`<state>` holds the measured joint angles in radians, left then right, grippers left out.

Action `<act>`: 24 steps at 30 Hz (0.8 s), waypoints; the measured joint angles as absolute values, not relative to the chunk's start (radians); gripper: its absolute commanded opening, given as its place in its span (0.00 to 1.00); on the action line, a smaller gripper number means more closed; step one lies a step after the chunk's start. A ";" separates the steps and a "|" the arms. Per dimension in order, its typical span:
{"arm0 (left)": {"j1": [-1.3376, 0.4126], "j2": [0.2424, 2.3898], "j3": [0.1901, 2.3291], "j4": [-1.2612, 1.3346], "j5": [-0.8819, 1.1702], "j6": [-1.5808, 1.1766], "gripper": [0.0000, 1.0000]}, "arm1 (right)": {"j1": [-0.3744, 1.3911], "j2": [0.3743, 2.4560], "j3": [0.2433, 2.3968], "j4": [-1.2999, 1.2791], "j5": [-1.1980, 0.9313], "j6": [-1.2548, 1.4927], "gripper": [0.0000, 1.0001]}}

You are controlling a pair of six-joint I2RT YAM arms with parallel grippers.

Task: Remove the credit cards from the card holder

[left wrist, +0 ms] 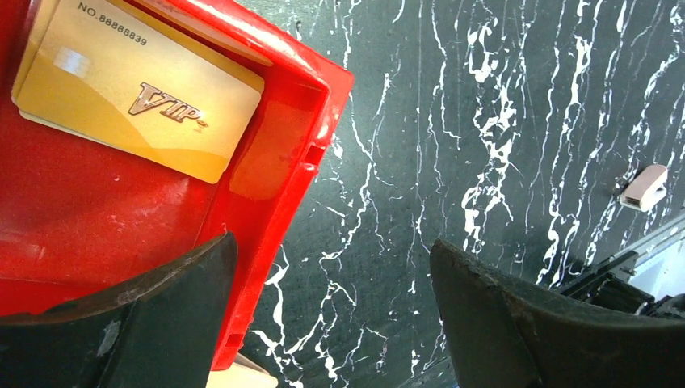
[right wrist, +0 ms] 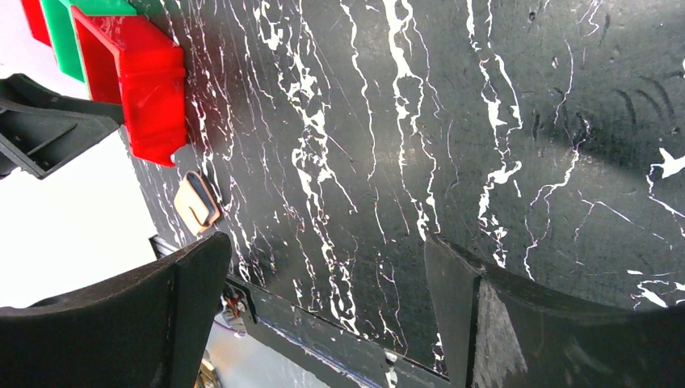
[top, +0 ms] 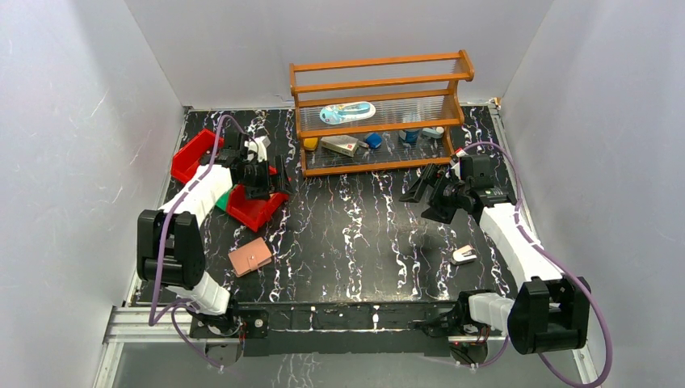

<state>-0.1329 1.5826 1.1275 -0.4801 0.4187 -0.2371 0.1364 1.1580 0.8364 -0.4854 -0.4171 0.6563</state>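
My left gripper [left wrist: 331, 267] and right gripper [right wrist: 327, 267] stand apart, empty. Only the left wrist view reveals a gold VIP card [left wrist: 137, 97] inside the red bin [left wrist: 89, 218].

Top cam high, rear, whole table [top: 363, 230]; wrist cams close, downward; all share red bin [top: 257, 217].

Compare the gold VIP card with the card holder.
The gold VIP card lies inside the red bin; the card holder lies on the table, outside it. The card is shiny gold with lettering; the holder is plain pinkish-brown, folded shut. Both are flat rectangles, and neither is held.
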 measured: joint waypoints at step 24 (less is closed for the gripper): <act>-0.458 1.667 1.155 -0.395 0.501 -0.327 0.80 | 0.132 1.192 0.787 -0.469 -0.427 0.685 0.98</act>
